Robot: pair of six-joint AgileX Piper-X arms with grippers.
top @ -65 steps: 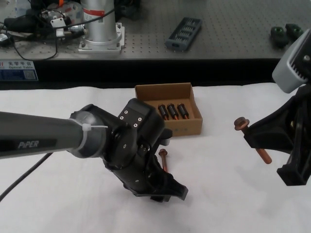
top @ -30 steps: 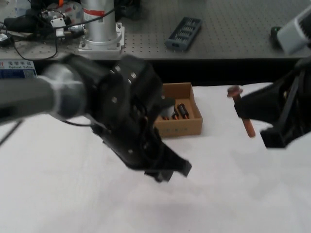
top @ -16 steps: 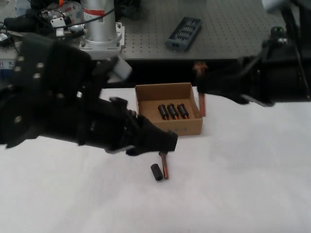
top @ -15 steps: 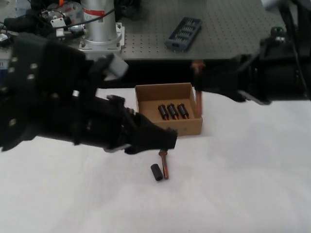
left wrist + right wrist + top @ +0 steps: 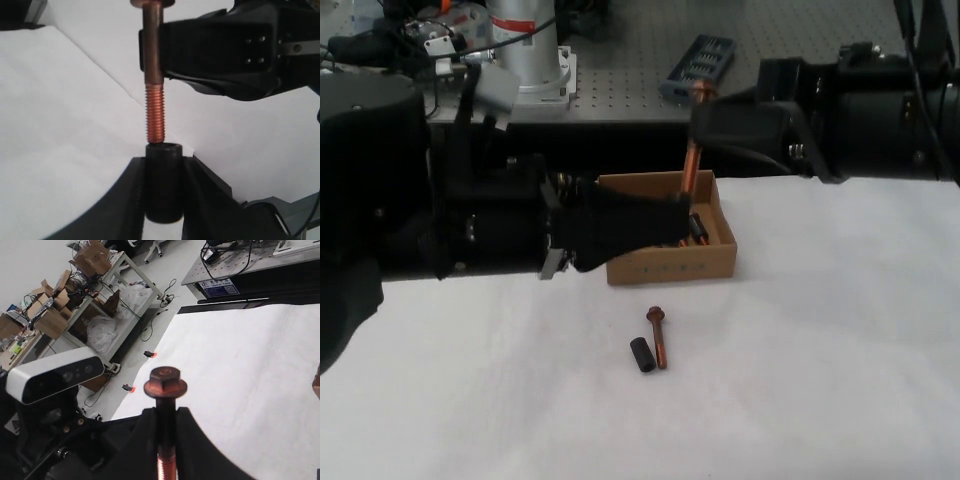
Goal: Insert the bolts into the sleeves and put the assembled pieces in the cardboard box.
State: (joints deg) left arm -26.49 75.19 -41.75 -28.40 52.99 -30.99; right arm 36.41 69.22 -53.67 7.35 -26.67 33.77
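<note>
My left gripper (image 5: pixel 163 172) is shut on a black sleeve (image 5: pixel 162 187), held mouth-up. My right gripper (image 5: pixel 166 432) is shut on a copper bolt (image 5: pixel 165 386), which hangs with its head up. In the left wrist view the bolt's (image 5: pixel 154 80) threaded tip sits right at the sleeve's mouth. In the high view both grippers meet above the cardboard box (image 5: pixel 672 262): the left gripper (image 5: pixel 665 215) is low and the right gripper (image 5: pixel 708 122) is higher with the bolt (image 5: pixel 690 155). An assembled piece (image 5: pixel 698 228) shows in the box. A loose bolt (image 5: pixel 660 340) and a loose sleeve (image 5: pixel 641 355) lie on the white cloth.
Behind the white cloth runs a dark perforated bench with a metal post (image 5: pixel 525 45), cables and a blue-grey rack (image 5: pixel 698 65). The left arm's bulk (image 5: pixel 410 200) covers the cloth's left side. Open cloth lies to the right and front.
Both arms swung up and level. The right gripper carried its bolt leftward to above the box. The left gripper brought the sleeve up under it, uncovering the loose bolt and sleeve.
</note>
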